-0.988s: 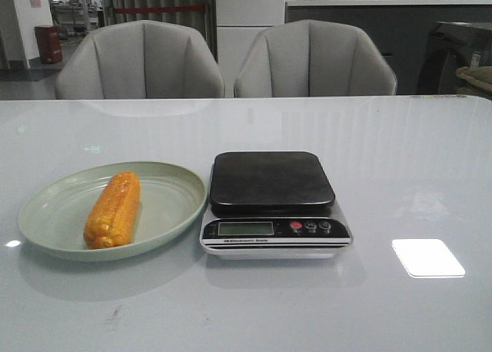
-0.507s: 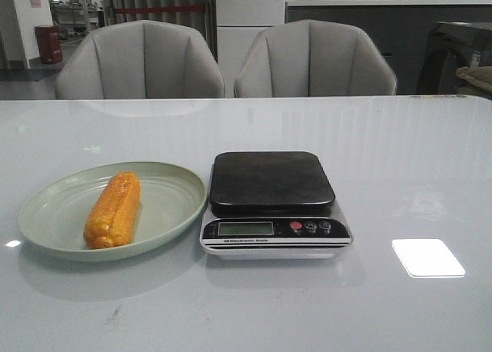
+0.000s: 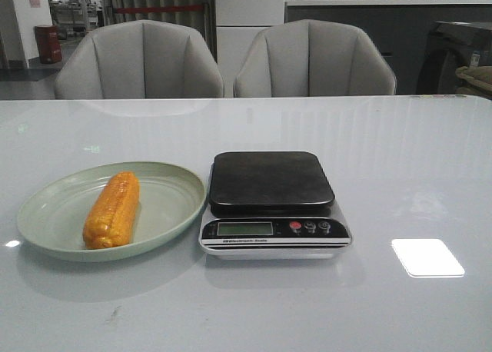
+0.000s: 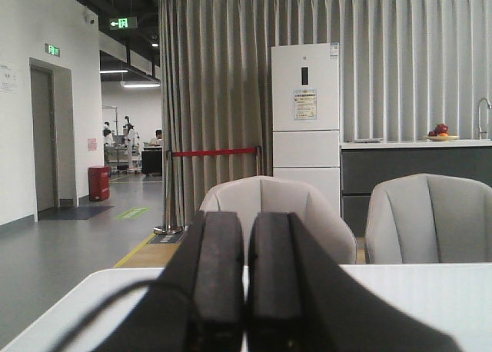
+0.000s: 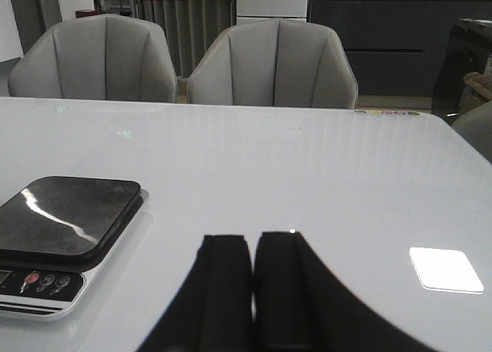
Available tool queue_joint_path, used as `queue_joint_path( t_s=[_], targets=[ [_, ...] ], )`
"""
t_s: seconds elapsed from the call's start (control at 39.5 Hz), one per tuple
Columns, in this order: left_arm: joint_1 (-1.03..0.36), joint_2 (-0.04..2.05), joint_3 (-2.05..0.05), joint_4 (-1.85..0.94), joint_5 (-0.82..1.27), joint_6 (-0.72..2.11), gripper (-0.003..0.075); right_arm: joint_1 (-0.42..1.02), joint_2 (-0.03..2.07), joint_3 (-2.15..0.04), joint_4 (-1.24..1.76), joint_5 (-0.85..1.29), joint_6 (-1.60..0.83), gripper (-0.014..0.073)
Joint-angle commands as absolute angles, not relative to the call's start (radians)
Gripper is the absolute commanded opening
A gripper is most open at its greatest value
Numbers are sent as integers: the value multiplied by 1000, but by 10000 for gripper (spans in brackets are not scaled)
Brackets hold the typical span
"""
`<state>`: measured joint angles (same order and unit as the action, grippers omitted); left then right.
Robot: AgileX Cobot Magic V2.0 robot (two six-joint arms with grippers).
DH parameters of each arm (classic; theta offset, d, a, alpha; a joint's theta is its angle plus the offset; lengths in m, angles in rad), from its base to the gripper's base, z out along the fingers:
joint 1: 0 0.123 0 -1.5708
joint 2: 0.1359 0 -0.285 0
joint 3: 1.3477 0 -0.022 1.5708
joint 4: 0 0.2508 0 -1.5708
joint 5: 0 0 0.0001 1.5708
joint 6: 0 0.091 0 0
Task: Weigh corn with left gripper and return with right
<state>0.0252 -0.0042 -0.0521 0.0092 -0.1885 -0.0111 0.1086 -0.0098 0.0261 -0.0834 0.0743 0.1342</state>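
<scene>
The corn (image 3: 113,210), an orange-yellow cob, lies lengthwise on the pale green plate (image 3: 46,217) at the left of the table in the front view. Right of the plate stands a kitchen scale (image 3: 270,183) with a bare black platform; it also shows in the right wrist view (image 5: 65,217). Neither arm shows in the front view. My left gripper (image 4: 246,221) is shut and empty, looking level over the table's far edge toward the chairs. My right gripper (image 5: 252,244) is shut and empty above bare table, to the right of the scale.
Two grey chairs (image 3: 142,60) (image 3: 314,60) stand behind the far table edge. A bright light patch (image 3: 427,257) lies on the table right of the scale. A dark cabinet and counter (image 3: 461,52) are at the back right.
</scene>
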Motion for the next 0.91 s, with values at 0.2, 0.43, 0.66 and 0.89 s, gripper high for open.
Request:
queue_joint_path(
  t_s=[0.2,0.43,0.66,0.89],
  targets=[
    [28,171,-383,0,106,-20,113,101,-28,36,-98,-11,135,169],
    [28,266,-441,-5,242,-20,113,101,-28,36,-98,-11,135,169],
    [28,279,-430,-5,240,-20,113,101,-28,36,-98,-11,135,169],
    [-51,340,-430,-5,262,-20,148,101,-28,36,-98,-11,135,169]
  ],
)
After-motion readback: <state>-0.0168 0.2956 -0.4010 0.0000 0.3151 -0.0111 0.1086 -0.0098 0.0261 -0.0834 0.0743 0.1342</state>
